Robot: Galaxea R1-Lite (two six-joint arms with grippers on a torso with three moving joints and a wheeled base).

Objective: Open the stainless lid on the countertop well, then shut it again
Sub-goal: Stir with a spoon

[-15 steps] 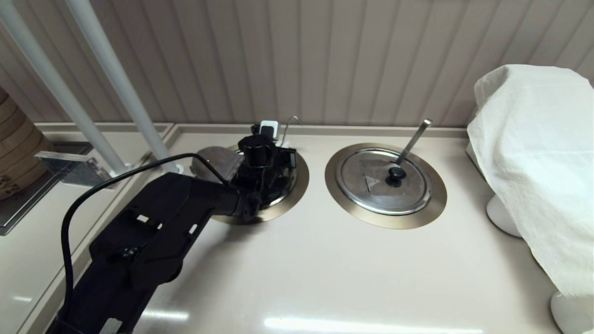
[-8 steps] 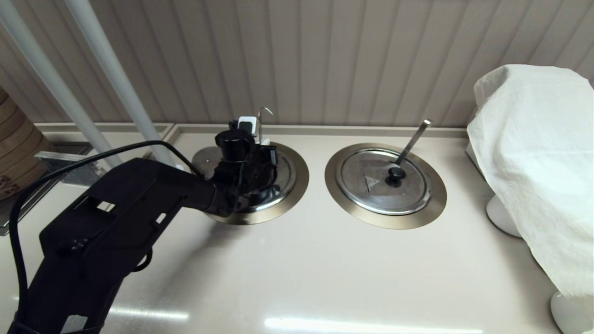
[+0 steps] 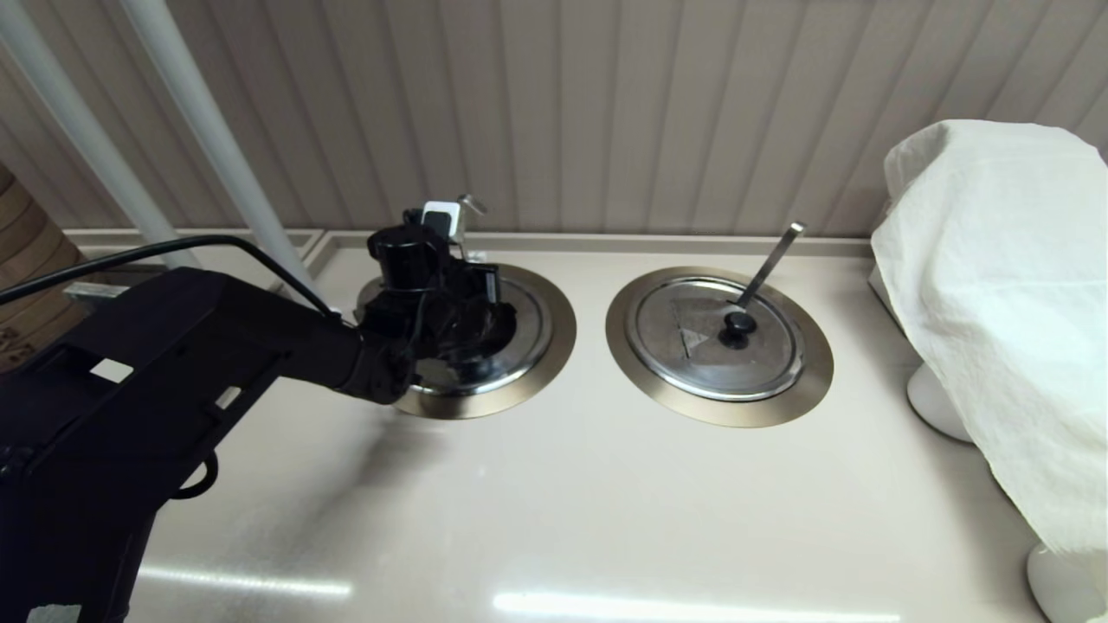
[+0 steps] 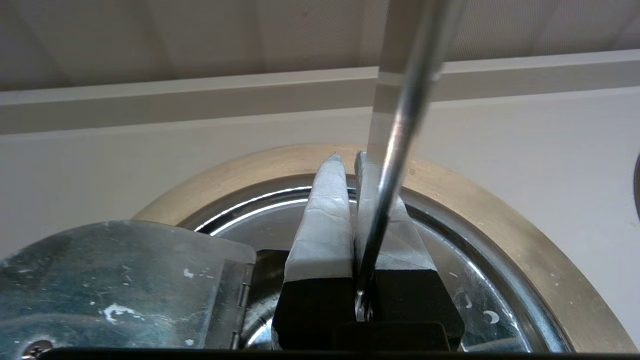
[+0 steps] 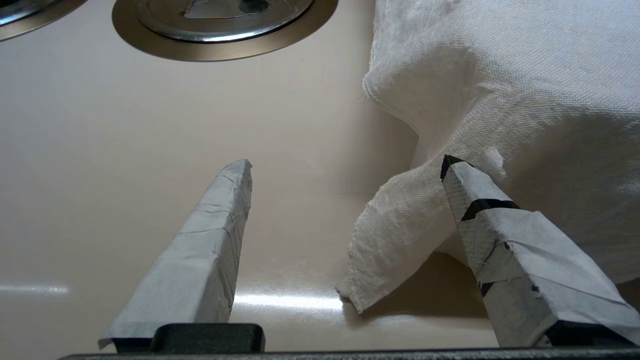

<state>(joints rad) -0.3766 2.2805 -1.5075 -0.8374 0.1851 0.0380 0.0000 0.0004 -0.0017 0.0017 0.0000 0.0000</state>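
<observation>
The stainless lid (image 3: pixel 528 324) lies in the left countertop well (image 3: pixel 558 342), with its shiny rim inside the bronze ring (image 4: pixel 505 215). Its hinged section (image 4: pixel 125 280) is folded back, dull side up. My left gripper (image 3: pixel 472 320) hovers over the lid's left half and hides the knob. In the left wrist view, the left gripper (image 4: pixel 347 156) is shut, and the thin steel ladle handle (image 4: pixel 400 125) rises from between its finger bases. The handle's hooked end (image 3: pixel 467 204) shows behind the gripper. My right gripper (image 5: pixel 347 162) is open above bare counter, outside the head view.
The twin lid (image 3: pixel 718 337), with a dark patch, a black knob and its own ladle handle (image 3: pixel 770 260), sits in the right ring. A white cloth (image 3: pixel 1004 294) covers things at the right, close to my right gripper's fingers. White posts (image 3: pixel 208 147) stand at the back left.
My left arm has swung to the left and the gripper has moved left over the well. The ladle handle's hooked end moved left with it. More of the lid's right side now shows.
</observation>
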